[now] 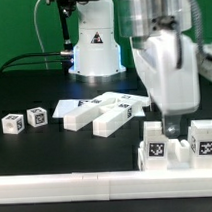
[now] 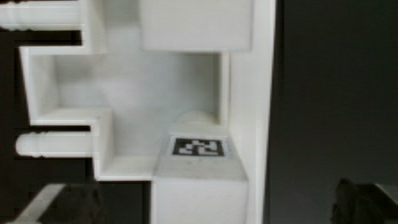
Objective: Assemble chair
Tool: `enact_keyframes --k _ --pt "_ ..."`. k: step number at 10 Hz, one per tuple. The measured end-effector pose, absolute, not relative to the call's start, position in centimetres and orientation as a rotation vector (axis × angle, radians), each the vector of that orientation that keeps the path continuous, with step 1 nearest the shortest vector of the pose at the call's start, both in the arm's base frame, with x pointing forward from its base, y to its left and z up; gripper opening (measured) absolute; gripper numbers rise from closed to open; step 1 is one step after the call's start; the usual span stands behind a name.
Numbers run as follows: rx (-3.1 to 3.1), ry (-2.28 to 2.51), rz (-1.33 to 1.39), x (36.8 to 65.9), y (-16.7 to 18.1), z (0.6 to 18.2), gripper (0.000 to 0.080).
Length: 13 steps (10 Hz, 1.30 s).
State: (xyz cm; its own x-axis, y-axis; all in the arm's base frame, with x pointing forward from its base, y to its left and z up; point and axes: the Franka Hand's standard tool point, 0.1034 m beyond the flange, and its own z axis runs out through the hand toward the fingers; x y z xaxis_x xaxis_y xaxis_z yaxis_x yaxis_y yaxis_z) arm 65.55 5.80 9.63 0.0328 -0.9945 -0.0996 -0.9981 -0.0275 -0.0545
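The blocky white chair piece (image 1: 178, 149) sits on the black bench (image 1: 36, 152) directly beneath the claw (image 1: 171, 125). The claw's tip hangs over the low middle section between the piece's two raised ends. Each raised end carries a square tag, the left tag (image 1: 154, 150) on the exterior view's left of the claw and the right tag (image 1: 204, 142) on its right. In the wrist view this chair piece (image 2: 169, 90) fills most of the picture just below the claw. It shows a recessed pocket, round pegs (image 2: 45, 145) sticking out of one side, and one more tag on a lower face.

The claw's fingers are blurred in the exterior view and hardly show in the wrist view. The claw stands wide open, but I cannot tell whether it touches the piece.

Well apart from the claw, toward the exterior view's left, loose parts lie together: a flat panel (image 1: 69, 108) and two long blocks (image 1: 89, 116). Farther from the claw on that side stand two small tagged cubes (image 1: 12, 123). A long low white rail (image 1: 87, 181) runs along the bench just in front of the chair piece. The arm's base (image 1: 95, 49) stands behind the loose parts.
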Motion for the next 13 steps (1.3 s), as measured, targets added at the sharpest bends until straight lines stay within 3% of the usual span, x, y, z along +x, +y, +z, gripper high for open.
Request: enact_keyframes --k 7,10,13 --pt "-2.334 1.889 -0.024 64.8 5.5 9.8 0.0649" --pt "-2.742 1.229 -0.108 62.9 5.4 9.7 0.0649" --pt "-2.881 0.891 -0.149 62.9 5.0 9.7 0.0649"
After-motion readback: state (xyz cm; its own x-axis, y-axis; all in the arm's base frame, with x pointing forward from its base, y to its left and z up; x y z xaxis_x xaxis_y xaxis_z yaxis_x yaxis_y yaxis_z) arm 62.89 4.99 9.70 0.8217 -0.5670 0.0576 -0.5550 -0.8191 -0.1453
